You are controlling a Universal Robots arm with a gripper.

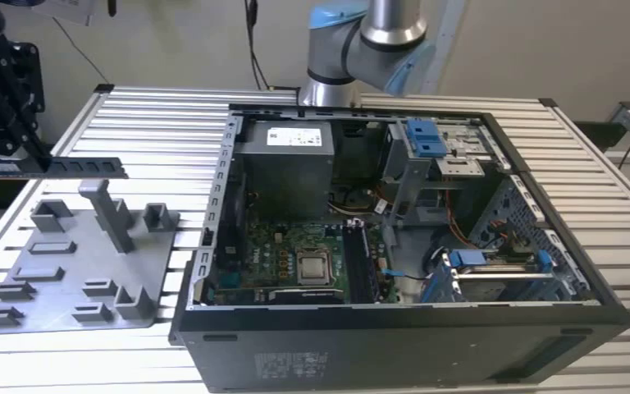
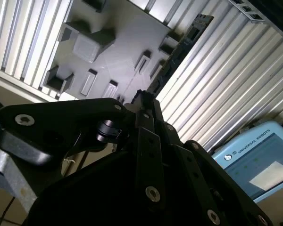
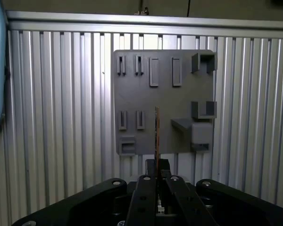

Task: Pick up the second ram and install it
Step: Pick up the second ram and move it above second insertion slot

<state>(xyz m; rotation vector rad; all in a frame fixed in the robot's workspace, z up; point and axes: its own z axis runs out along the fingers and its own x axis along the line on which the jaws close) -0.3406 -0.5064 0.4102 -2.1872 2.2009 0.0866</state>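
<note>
at the exterior view's left the black gripper (image 1: 38,158) hangs over the slatted aluminium table (image 1: 151,123), its fingers closed on the second ram (image 1: 88,167), a long, thin, flat dark-green circuit strip with a row of black chips and a white label at one end. the strip lies level in the air, clear above the grey plastic tray with upright pegs (image 1: 140,258), and is pinched on its flat faces at about mid-length. it is likely very light and fairly stiff but fragile. a hold near the middle should keep it balanced, and the contact edge is best left untouched, since a skewed push could probably bend or crack so thin a board. further right stands the open black computer case (image 1: 403,345), with long black narrow slots (image 1: 359,263) on its green motherboard, well apart from the strip. the exterior view tells how high the strip rides over the tray, which the wrist views cannot settle. the first wrist view shows it edge-on, a thin line rising from between the fingertips, so the squareness of the clamp can be judged. the second wrist view gives its broad face slanting away across tray and slats.
</note>
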